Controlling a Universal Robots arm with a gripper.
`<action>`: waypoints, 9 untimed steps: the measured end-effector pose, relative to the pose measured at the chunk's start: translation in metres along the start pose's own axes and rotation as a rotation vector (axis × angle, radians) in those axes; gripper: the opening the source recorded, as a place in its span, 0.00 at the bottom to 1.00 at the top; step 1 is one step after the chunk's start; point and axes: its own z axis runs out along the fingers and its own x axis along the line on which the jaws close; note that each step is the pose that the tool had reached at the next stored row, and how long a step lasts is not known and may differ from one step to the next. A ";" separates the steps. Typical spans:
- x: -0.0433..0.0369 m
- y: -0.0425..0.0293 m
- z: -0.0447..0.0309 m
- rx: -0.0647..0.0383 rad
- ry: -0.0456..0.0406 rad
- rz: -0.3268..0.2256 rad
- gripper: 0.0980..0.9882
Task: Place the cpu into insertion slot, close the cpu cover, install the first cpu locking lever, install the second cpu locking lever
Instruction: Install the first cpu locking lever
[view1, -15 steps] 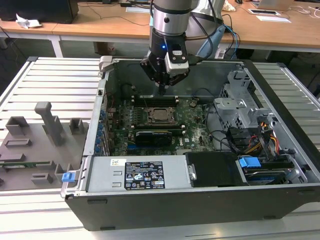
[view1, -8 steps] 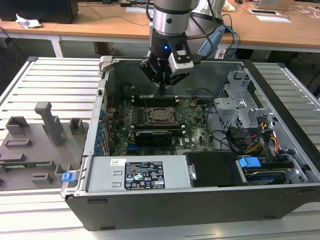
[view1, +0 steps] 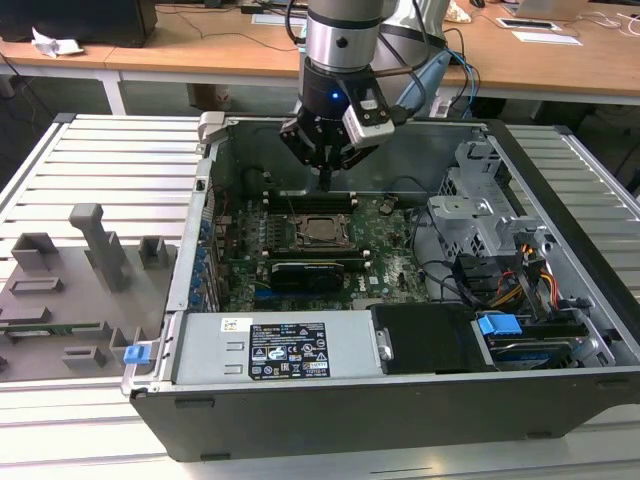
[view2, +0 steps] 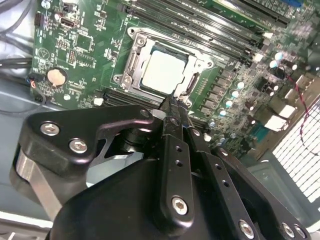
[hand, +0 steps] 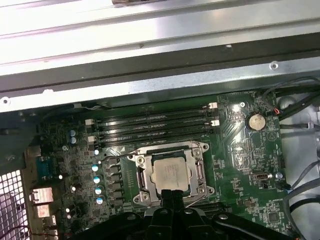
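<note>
exterior view has the gripper (view1: 325, 182) hanging tip-down inside an open computer case (view1: 190, 262), over the green motherboard (view1: 392, 250). its fingers are pressed together into one thin point, and nothing can be seen held between them. the cpu (view1: 322, 230) lies just past the fingertips, flat in the insertion slot (hand: 170, 148), dull silver top facing up. in both wrist views the cpu cover (hand: 142, 175) lies down around the chip as a silver frame, with the chip's top showing through its window. in the second wrist view the gripper (view2: 172, 106) ends at the frame's nearest edge; whether it touches the metal i cannot tell. beyond the slot, farther from the fingertips, run the long black memory slots (hand: 155, 127). a coin battery (hand: 256, 121) sits off to one side of the hand.
</note>
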 end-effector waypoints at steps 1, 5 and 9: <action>0.0002 0.0000 0.0000 0.000 0.0000 -0.009 0.01; 0.0009 -0.0001 0.0000 0.000 -0.0003 -0.028 0.01; 0.0011 -0.0001 0.0001 0.001 -0.0003 -0.094 0.01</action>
